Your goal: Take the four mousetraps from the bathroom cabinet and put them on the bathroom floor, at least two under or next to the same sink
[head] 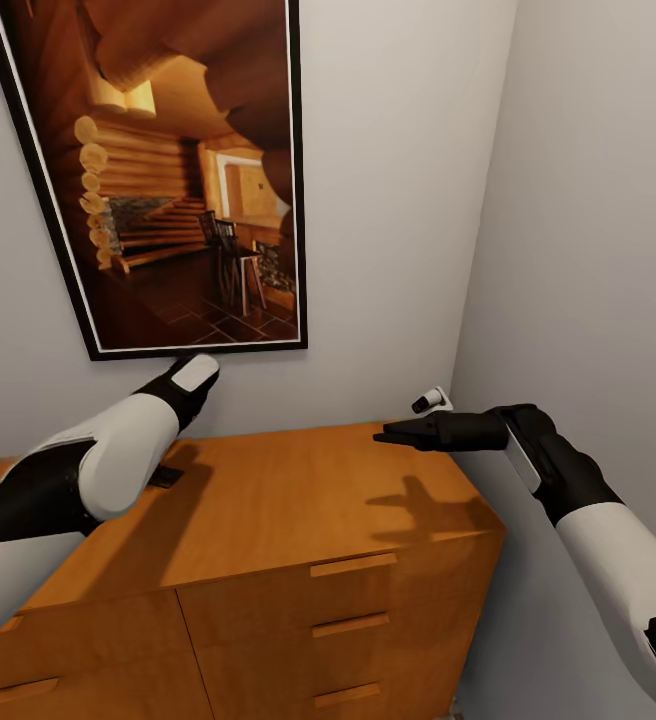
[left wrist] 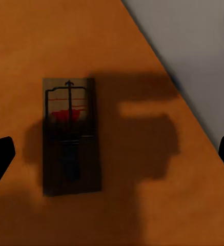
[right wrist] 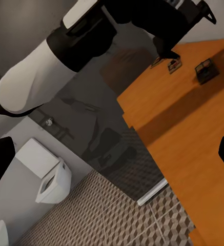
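Hovers with the left hand [left wrist: 112, 156] over the flat top of the cabinet [head: 298, 500], released and spread wide, grasping nothing. Looks straight down on one mousetrap [left wrist: 70, 136] lying flat on the wood in the arm's shadow, between the dark fingertips [left wrist: 0, 159] but not touching them, nearer one than the other. From the head, catches only a dark corner of that mousetrap [head: 165, 477] beside the white left forearm [head: 118, 450], below the framed picture [head: 168, 170] on the wall.

Holds the right hand [head: 398, 435] out above the cabinet's far right corner, also released and empty, its tips apart at the edges of the right wrist view. There, shows a second mousetrap [right wrist: 206, 70] on the cabinet top, more small dark shapes near the left hand, number unclear. Beyond the cabinet's edge, cube-patterned bathroom floor [right wrist: 117, 215] and a white toilet [right wrist: 47, 174].
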`<state>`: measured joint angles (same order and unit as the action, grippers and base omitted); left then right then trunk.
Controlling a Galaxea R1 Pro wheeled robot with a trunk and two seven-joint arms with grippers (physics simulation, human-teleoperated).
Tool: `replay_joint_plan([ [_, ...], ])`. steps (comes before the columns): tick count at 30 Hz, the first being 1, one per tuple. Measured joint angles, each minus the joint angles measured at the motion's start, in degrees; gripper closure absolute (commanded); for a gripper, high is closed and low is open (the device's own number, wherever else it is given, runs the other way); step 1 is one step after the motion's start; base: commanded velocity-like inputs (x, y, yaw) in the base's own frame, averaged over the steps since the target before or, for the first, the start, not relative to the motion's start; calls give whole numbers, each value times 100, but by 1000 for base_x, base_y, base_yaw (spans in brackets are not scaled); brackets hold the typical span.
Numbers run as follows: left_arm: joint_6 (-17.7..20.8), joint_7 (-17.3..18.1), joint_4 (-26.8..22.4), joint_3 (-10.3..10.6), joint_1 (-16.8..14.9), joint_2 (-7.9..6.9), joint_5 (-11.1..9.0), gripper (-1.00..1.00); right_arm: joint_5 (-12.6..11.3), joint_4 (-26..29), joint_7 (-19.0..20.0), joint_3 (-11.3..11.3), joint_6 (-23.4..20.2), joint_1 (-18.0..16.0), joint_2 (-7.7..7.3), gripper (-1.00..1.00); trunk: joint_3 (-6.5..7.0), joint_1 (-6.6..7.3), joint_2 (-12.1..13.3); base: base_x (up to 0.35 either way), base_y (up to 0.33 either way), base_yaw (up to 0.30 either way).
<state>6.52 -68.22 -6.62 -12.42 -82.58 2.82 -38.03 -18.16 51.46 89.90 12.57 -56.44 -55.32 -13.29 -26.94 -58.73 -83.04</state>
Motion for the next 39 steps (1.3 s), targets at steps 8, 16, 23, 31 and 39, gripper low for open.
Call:
replay_joint_plan([
  [8,-3,5,-8,1,123,-3,12,-100,0,-2,0,0,0,0,-1,-100,0,0,0,0,0,0],
  [16,-7,6,-8,1,175,-3,14,-100,0,-2,0,0,0,0,-5,-100,0,0,0,0,0,0],
  [23,-144,22,-22,-4,368,-4,16,-100,0,-2,0,0,0,0,-8,-100,0,0,0,0,0,0],
  [31,-262,26,-8,-1,454,-3,21,-100,0,2,0,0,0,0,-10,-100,0,0,0,0,0,0],
  [39,-311,29,-13,-1,559,-3,22,-100,0,4,0,0,0,0,-10,-100,0,0,0,0,0,0],
])
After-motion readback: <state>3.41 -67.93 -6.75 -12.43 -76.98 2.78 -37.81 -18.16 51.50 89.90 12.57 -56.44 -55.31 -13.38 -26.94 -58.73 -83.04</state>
